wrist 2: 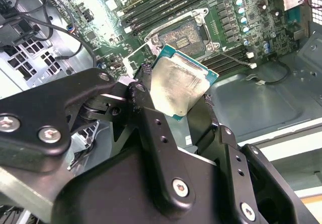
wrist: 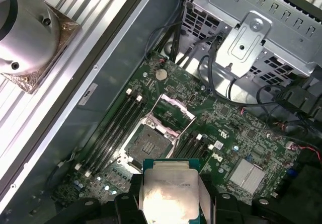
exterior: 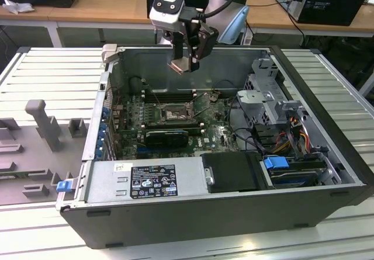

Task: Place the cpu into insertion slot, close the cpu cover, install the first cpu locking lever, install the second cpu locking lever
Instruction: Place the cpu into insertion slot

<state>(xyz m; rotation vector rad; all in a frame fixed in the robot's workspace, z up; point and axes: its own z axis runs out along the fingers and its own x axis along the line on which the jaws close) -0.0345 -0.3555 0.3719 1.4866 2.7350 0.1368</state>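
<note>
Exterior view, starting from its left: grey fixture blocks (exterior: 44,122) rest on the slatted table (exterior: 52,61); just beside them the open computer case (exterior: 175,225) lies on its side, with the labelled power supply (exterior: 146,181) along its near wall; behind that the green motherboard (exterior: 131,111) covers the case floor, and the insertion slot (exterior: 174,115) sits on it as a dark square with a metal rim; high above the slot, about level with the case's upper edge, hangs the black gripper (exterior: 186,61), clamped on the cpu (exterior: 179,66), whose pale tan top faces this camera; the chip is well clear of the board and touches nothing but the gripper; further to the exterior view's right stands the silver drive cage (exterior: 263,96), with bundled cables (exterior: 292,137) just below it. Second wrist view: the fingers (wrist 2: 146,118) press on two opposite edges of the cpu (wrist 2: 180,90), its silver-grey top face toward the lens and its green border showing; the insertion slot (wrist 2: 183,32) lies open beyond it, flanked by long black memory slots (wrist 2: 161,5). First wrist view: the cpu (wrist: 168,194) is held apart from the insertion slot (wrist: 148,144); the cpu cover (wrist: 177,105) stands lifted beside the socket.
</note>
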